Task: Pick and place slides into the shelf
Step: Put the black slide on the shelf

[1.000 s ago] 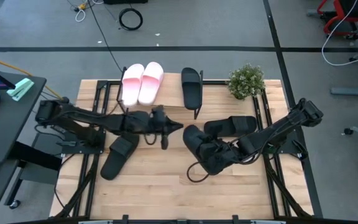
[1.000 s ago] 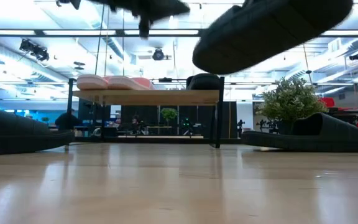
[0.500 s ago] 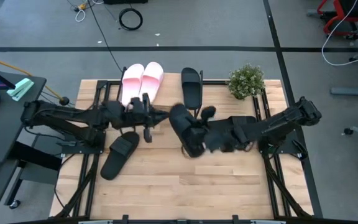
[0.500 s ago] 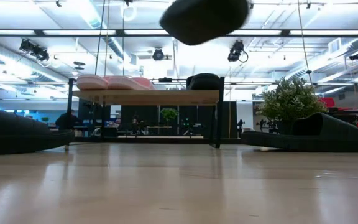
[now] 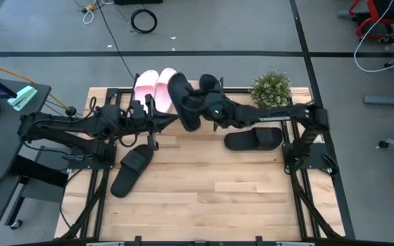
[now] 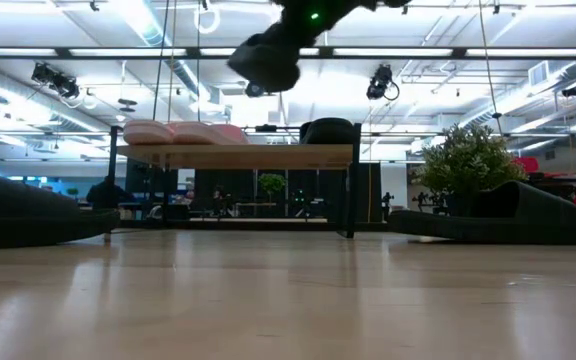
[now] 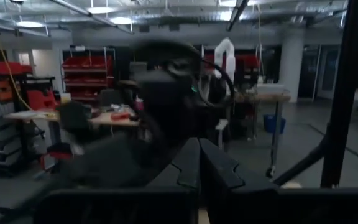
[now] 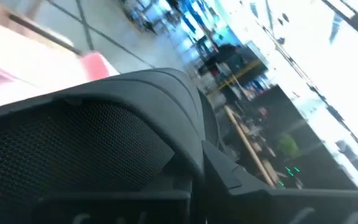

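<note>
The wooden table (image 5: 204, 191) is the biggest thing here, with two dark arms reaching in over it from either side. At its far edge stands the one shelf (image 5: 190, 108), a light board on thin black legs; in the low view its board (image 6: 233, 155) sits level above the tabletop.

I count six slides. Two pale pink slides (image 5: 156, 87) lie side by side on the shelf's left part, and one black slide (image 5: 211, 89) rests on the board to their right, partly hidden by the arm. Another black slide (image 5: 253, 139) lies flat on the table near the right side, and another black one (image 5: 130, 171) lies on the table toward the left, angled. The sixth, the carried black slide (image 5: 182, 102), hangs in the air over the shelf between the pink pair and the black one; from the low view it (image 6: 266, 58) is well above the board.

The right gripper (image 5: 207, 109) has its fingers pinched on that carried slide, whose strap fills the right wrist view (image 8: 92, 137). The left gripper (image 5: 157, 123) sits just left of the shelf's front, its fingers (image 7: 199, 168) pressed together on nothing.

One small potted plant (image 5: 271, 89) stands at the table's far right corner.
</note>
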